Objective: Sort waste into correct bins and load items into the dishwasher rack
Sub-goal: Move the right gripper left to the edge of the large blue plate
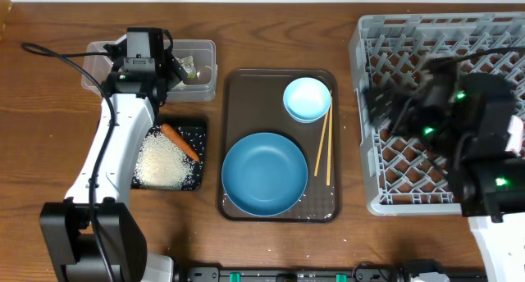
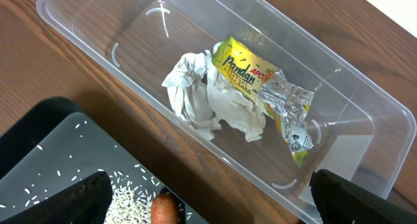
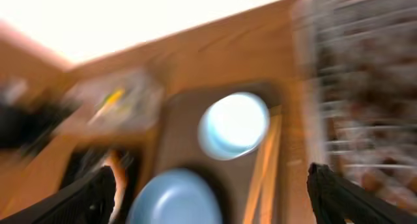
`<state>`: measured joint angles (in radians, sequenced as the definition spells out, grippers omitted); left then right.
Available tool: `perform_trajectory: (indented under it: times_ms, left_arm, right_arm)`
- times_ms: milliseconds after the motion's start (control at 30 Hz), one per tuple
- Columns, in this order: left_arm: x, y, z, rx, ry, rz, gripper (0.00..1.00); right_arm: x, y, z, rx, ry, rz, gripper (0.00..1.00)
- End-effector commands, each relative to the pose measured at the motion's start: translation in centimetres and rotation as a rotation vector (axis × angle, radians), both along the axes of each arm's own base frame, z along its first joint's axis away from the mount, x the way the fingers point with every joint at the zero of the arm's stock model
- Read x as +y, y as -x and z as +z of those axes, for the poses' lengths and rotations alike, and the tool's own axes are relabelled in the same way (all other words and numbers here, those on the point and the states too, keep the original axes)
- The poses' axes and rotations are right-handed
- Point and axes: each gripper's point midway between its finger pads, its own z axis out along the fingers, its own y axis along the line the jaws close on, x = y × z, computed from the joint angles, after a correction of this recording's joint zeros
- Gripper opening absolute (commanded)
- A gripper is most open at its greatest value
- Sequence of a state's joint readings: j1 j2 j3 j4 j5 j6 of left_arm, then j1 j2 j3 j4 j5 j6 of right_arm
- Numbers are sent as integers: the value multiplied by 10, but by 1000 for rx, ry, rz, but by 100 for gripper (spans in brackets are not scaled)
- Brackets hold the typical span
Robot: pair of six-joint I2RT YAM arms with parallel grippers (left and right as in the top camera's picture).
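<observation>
Inside clear tub (image 2: 130, 48), tissues (image 2: 208, 103) beside wrapper (image 2: 251, 71)

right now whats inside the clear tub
The clear tub holds a crumpled white tissue and a yellow-green wrapper touching it. The rest of the floor in view is bare. Anything beneath those two is covered.

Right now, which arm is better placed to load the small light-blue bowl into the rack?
Right, probably. The right gripper hangs open over the grey rack, next to the side of the serving tray where the small light-blue bowl sits. The left gripper is over the clear tub, far from both.
</observation>
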<state>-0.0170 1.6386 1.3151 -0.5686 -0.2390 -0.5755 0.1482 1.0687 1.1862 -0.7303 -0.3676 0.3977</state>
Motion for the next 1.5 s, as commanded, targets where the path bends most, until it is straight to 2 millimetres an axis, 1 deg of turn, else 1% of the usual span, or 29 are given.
perform_trajectory:
  times_ms: [0,67,133,200,267,333,367,467,567,700,767,833,933,1067,1133,1200,1300,1333,1467]
  left_arm:
    - [1,0,-4,11,-7,-1,99]
    - [1,0,-4,11,-7,-1,99]
    - [1,0,-4,11,-7,-1,99]
    - [1,0,-4,11,-7,-1,99]
    - [1,0,-4,11,-7,-2,99]
    - [1,0,-4,11,-7,-2,99]
    - [1,0,-4,11,-7,-2,99]
    - [1,0,-4,11,-7,-2,99]
    - [1,0,-4,11,-7,-2,99]
    - [1,0,-4,11,-7,-2,99]
    - [1,0,-4,11,-7,-2,99]
    - [1,0,-4,11,-7,-1,99]
    - [1,0,-4,11,-7,-2,99]
    - [1,0,-4,11,-7,-2,99]
    - [1,0,-4,11,-7,-1,99]
    - [1,0,-4,11,-7,-2,99]
    - [1,0,-4,11,-7,-1,99]
    - [1,0,-4,11,-7,-2,99]
    - [1,0,-4,11,-7,-1,99]
  right_arm:
    - [39,13,-17,44,38,170,91]
    - [53,14,-35,92,93,195,90]
    - [73,16,-56,143,138,245,87]
    - [93,20,-79,196,189,295,82]
    - [111,25,-105,236,271,332,81]
    - [132,32,-129,248,369,379,84]
    - [145,38,-140,243,416,421,86]
    - [180,54,-163,234,467,507,89]
    - [216,71,-186,257,450,556,89]
    - [249,93,-217,264,471,641,85]
    - [260,103,-229,264,483,676,84]
    - [268,115,-241,274,499,703,83]
    - [269,124,-254,296,532,701,78]
    - [268,131,-259,316,544,696,68]
    - [266,132,-263,316,568,693,65]
    - [261,131,-268,313,608,664,61]
    - [257,130,-271,312,636,630,50]
    - [257,130,-271,313,636,630,48]
    - [257,136,-276,327,647,638,48]
